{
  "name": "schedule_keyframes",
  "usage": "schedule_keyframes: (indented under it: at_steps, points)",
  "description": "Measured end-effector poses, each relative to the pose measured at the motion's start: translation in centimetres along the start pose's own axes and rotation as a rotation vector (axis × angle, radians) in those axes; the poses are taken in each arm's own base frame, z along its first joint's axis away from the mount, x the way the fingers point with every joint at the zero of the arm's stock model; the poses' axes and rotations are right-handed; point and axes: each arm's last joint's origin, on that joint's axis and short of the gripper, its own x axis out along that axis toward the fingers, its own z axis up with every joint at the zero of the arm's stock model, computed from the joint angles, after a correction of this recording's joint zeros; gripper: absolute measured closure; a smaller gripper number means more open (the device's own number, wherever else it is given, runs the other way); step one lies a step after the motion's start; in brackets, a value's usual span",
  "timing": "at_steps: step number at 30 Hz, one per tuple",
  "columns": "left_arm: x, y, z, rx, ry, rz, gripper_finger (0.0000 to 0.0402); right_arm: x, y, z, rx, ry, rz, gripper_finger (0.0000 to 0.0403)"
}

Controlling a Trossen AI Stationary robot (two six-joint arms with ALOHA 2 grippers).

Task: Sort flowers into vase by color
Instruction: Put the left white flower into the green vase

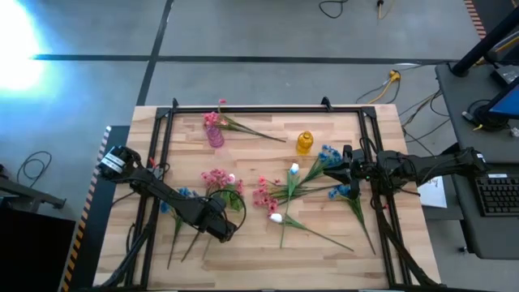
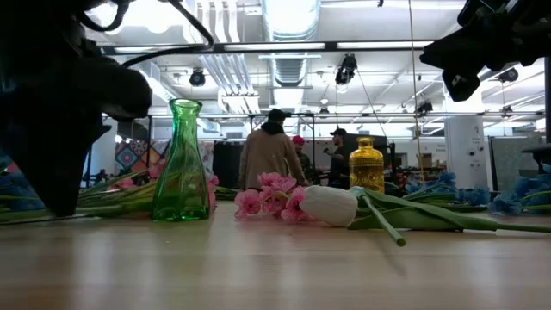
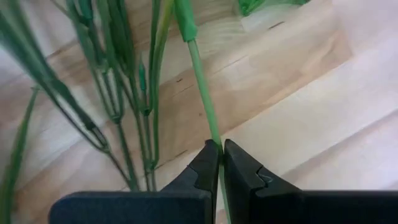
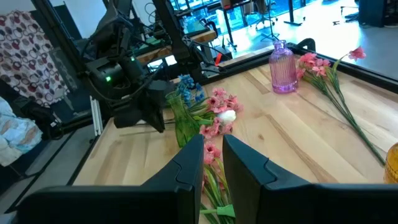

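Note:
My left gripper stands at the table's near left, pointing down, shut on a thin green flower stem; its blossom is out of view. Other loose stems lie beside it. A green vase stands just behind it. Pink flowers, blue flowers, a pink bunch, white blossoms and more blue flowers lie flat on the wood. A pink vase and a yellow vase stand farther back. My right gripper waits level above the right side, narrowly open, with nothing between its fingers. My left gripper pinches the bare stem between its two fingertips, from above, pointing down, with the fingers across the stem. The stem runs on from the fingers low over the wood toward the green vase. Whether it is lifted clear I cannot tell.
Dark frame rails run along the table's far edge and both sides. People stand in the room beyond the table. Bare wood lies along the near edge.

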Motion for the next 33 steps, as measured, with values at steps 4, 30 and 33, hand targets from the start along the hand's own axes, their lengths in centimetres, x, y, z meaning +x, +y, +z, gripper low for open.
schedule_keyframes:
  at_steps: [4,30,33]
  points:
    - [-0.8,0.3,-0.2,0.016,0.004,-0.002,0.0401,0.0,0.0,0.0,0.0,0.0,0.0,0.0351]
    - [-1.7,0.7,-2.8,0.113,0.238,-0.004,0.0313,0.0,0.0,0.0,-0.015,-0.001,-0.001,0.0351]
    - [-1.7,0.6,-2.8,0.122,0.242,-0.015,0.0284,0.0,0.0,0.0,-0.016,0.0,-0.001,0.0351]
